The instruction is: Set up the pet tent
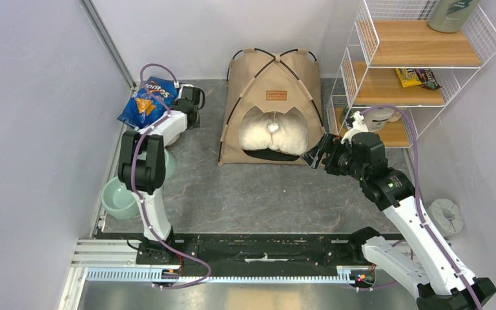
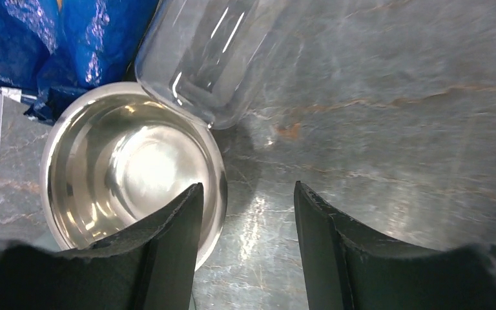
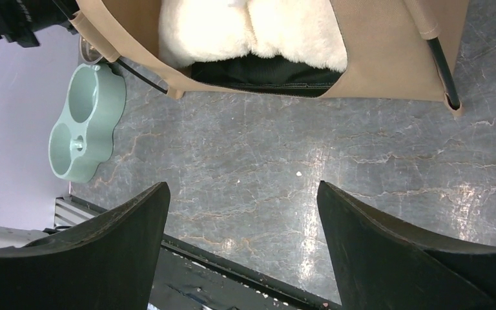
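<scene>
- Top external view: tan canvas pet tent with thin black poles stands upright at the back middle of the grey stone-look tabletop. Its poles cross over the top, which is why the canvas keeps its arch.
- Fluffy white pillow fills the arched doorway and lies on the tent's dark floor.
- Right end effector hovers just off the tent's front right corner, jaws wide apart, nothing between them. Judged a checking or let-go position.
- Left end effector is well apart from the tent, jaws open and empty. It is moving above a round shiny steel bowl beside a crinkled blue chip bag, its jaws now closing.
- Judgement: tent looks essentially set up, but the left arm is still at work.
</scene>
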Robot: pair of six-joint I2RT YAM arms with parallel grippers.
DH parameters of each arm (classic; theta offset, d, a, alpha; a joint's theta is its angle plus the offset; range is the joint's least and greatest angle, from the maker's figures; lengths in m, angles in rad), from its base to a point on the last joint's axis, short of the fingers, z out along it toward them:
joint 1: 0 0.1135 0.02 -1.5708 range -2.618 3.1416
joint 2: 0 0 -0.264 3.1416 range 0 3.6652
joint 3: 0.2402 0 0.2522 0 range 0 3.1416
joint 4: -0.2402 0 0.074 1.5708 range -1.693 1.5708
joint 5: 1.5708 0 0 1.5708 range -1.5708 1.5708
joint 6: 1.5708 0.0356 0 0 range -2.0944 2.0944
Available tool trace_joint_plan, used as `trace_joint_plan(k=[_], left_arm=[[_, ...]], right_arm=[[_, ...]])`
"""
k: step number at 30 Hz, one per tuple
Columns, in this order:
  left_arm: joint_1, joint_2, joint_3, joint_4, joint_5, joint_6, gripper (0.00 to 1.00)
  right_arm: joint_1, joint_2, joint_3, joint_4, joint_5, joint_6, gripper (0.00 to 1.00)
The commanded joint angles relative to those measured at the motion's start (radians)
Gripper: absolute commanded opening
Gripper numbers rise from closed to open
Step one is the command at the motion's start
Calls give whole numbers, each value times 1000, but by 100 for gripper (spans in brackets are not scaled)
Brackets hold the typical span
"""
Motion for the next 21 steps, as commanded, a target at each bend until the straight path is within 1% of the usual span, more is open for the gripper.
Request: trace_joint_plan(k=[1, 4, 7, 8, 9, 10, 14, 17, 21], left_arm=[[5, 73, 63, -48, -112, 33, 59], [18, 114, 84, -84, -130, 9, 57], [38, 133, 102, -123, -132, -16, 50], [52, 125, 94, -123, -127, -17, 39], [56, 120, 91, -125, -127, -16, 34], [58, 113, 89, -124, -129, -12, 26], [61, 87, 81, -120, -127, 21, 3], [59, 69, 92, -114, -95, 91, 2], [61, 28, 95, -131, -124, 124, 2]], right_arm=[[-1, -10, 0, 48, -4, -18, 91], [0, -2, 0, 50, 8, -27, 91], [0, 8, 3, 51, 11, -33, 91], [-2, 6, 3, 52, 11, -31, 91], [-1, 5, 3, 52, 9, -31, 91], [-1, 4, 3, 54, 10, -30, 91], [0, -3, 5, 54, 7, -25, 91], [-1, -12, 5, 52, -3, -22, 91], [0, -18, 14, 35, -18, -15, 91]])
